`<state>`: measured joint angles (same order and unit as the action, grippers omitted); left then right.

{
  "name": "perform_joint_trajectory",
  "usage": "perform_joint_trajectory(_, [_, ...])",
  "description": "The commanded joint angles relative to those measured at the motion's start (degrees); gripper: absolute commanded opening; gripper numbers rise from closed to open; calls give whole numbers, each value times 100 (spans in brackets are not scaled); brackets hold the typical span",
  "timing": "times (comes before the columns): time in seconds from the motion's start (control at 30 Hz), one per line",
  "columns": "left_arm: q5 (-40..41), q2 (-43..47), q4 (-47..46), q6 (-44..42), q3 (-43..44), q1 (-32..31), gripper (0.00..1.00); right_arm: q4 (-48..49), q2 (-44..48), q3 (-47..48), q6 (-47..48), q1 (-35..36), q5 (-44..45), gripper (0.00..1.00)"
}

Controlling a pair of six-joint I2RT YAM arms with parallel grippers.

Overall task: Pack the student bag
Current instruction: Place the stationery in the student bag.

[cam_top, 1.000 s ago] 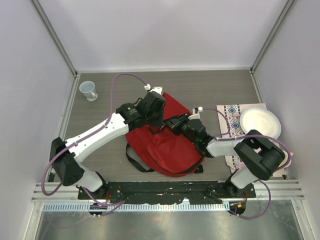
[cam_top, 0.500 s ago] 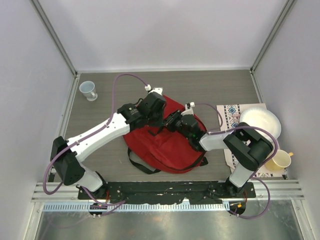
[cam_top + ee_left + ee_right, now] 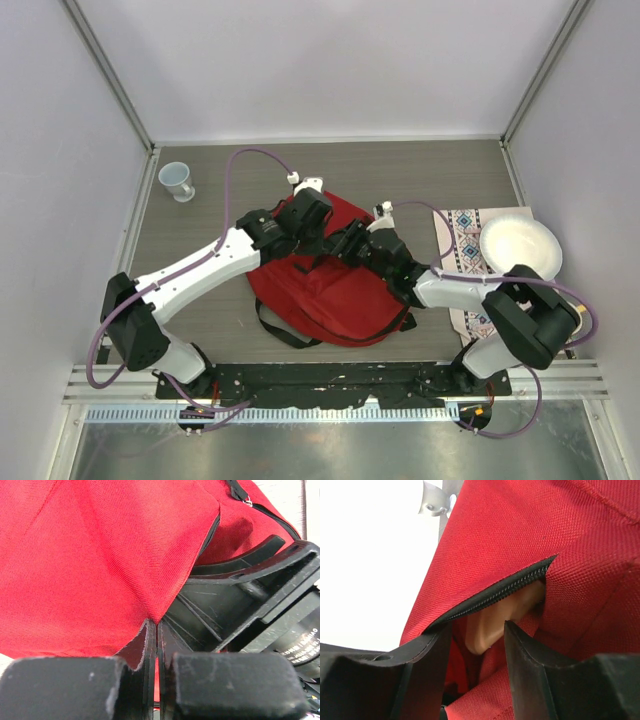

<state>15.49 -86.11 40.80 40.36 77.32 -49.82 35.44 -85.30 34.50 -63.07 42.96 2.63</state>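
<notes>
Right tool has spread at student bag opening

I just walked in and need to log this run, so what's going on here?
Two robot arms are working on the red student bag. The left gripper is shut on a fold of its fabric, holding it up beside the zip opening. The right gripper is at that opening with its jaws apart, and a tan object sits just inside the bag.

table: grey wood-look | far left corner: small cup | middle: red bag, black straps trailing toward near edge | right: patterned mat
</notes>
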Motion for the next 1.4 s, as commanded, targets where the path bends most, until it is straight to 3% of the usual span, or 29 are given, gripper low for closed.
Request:
perform_joint_trajectory(0.0, [209,182,25,60,-24,-1,5,-275,251,30,304,19,124,49])
perform_joint_trajectory(0.17, [174,191,-10,51,2,-1,5,-152,-22,144,155,11,-43,26])
perform_joint_trajectory(0.33, [165,226,-10,33,-33,-1,6,-283,-303,416,110,19,-52,16])
perform_joint_trajectory(0.47, [130,217,-19,42,-50,-1,6,-82,-575,584,198,2,-184,16])
perform_joint_trajectory(0.57, [209,208,69,77,-59,-1,12,-150,-489,637,391,-24,-343,20])
perform_joint_trajectory(0.7, [393,261,201,86,-129,8,42,-1370,179,785,1128,-24,411,33])
perform_joint_trajectory(0.73, [472,278,209,95,-138,8,50,-2061,450,838,1452,-24,883,36])
perform_joint_trajectory(0.77, [490,296,227,121,-173,16,62,-2389,583,891,1655,-33,1105,37])
perform_joint_trajectory(0.87, [561,366,210,139,-217,51,72,-3358,1127,962,2087,-24,1845,40])
perform_joint_trajectory(1.07, [202,287,87,-63,-191,60,73,-4299,1744,953,2413,-24,2469,43])
perform_joint_trajectory(1.37, [-80,-63,-247,-459,-252,78,80,-4046,1728,1216,2729,-33,2058,44])
